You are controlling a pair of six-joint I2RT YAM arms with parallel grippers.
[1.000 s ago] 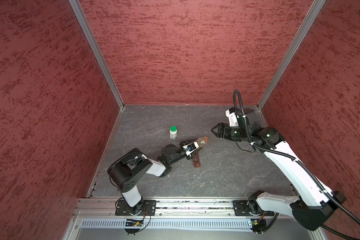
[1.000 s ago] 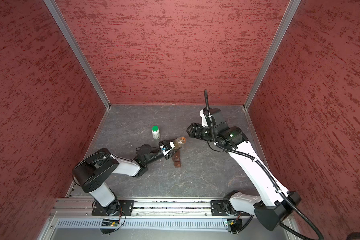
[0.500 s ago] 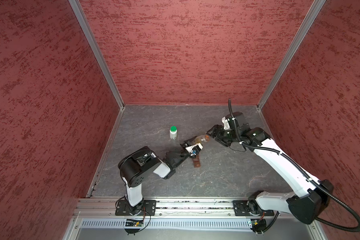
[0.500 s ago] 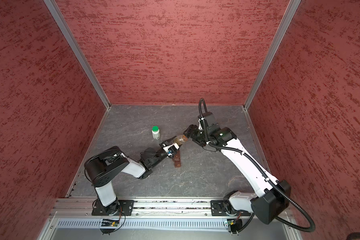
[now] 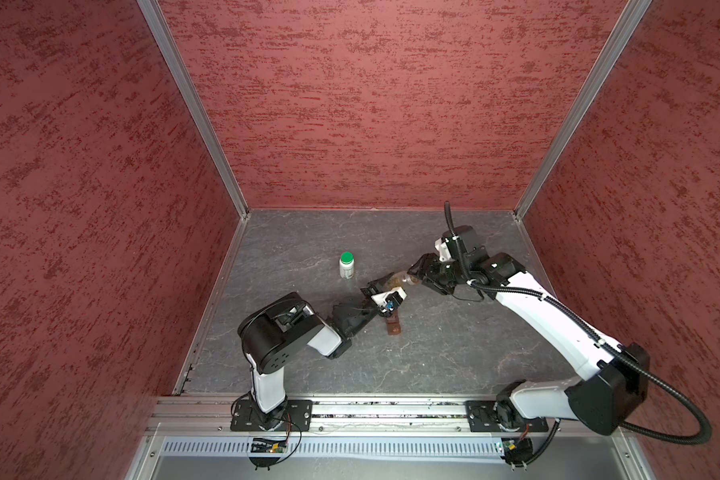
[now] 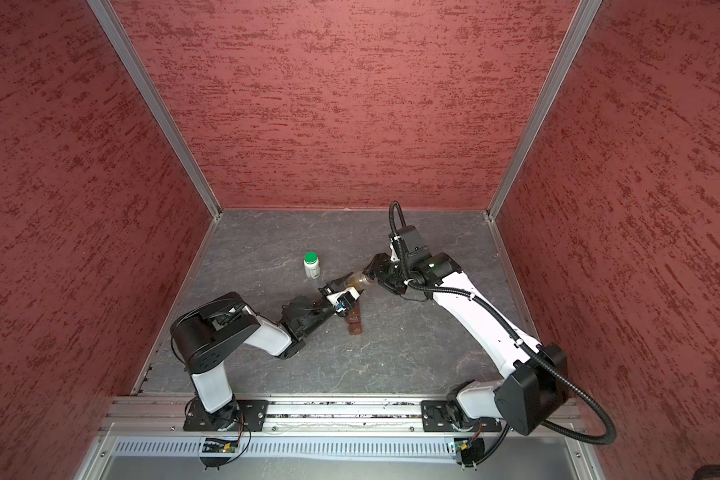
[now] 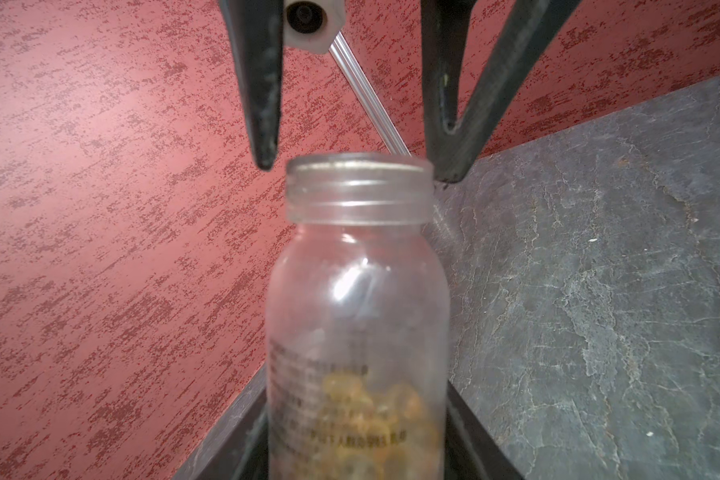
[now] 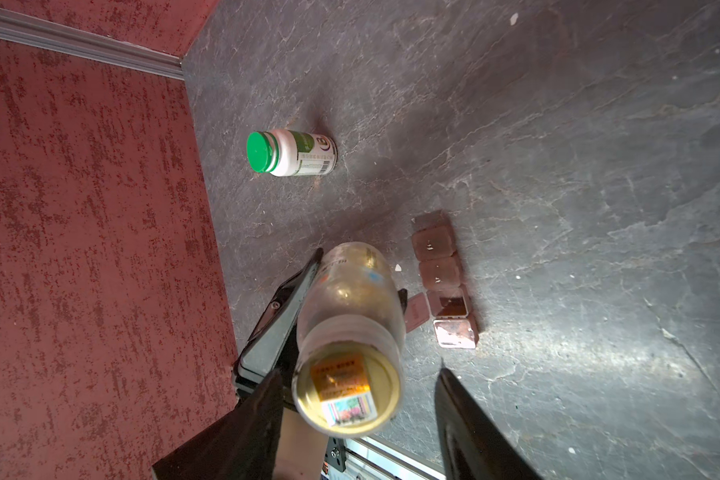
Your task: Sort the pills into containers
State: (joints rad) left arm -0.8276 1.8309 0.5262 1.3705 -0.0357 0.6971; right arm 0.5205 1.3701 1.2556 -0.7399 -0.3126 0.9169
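Pill bottle [image 5: 396, 281]: clear, held off the dark table [image 5: 433, 357] just right of centre in both top views. It is tilted, with its neck pointing right toward my right arm.
Pills [image 7: 375, 399]: yellow-brown and heaped in the bottle's lower end. They are blurred in my left wrist frame, so I cannot count them.
Left gripper [image 5: 389, 287]: pinching the pill bottle by its body. Its fingers flank the bottle at the bottom edge of the left wrist frame.
Right gripper [image 8: 354, 374]: spread, with its two black fingers [image 7: 262, 104] straddling the bottle's neck. In the lower half of my right wrist frame one finger sits against the rim, while the other stands clear with bare table showing between.
Bottle top: a lid is on it.
White bottle [image 5: 346, 266]: green cap, upright on the table, up and to the left of the held bottle in both top views, apart from both arms.
Pill box [image 5: 393, 324]: a brown strip of compartments lying on the table just below the left gripper, mid-frame. My right wrist frame shows a flap turned out beside one compartment.
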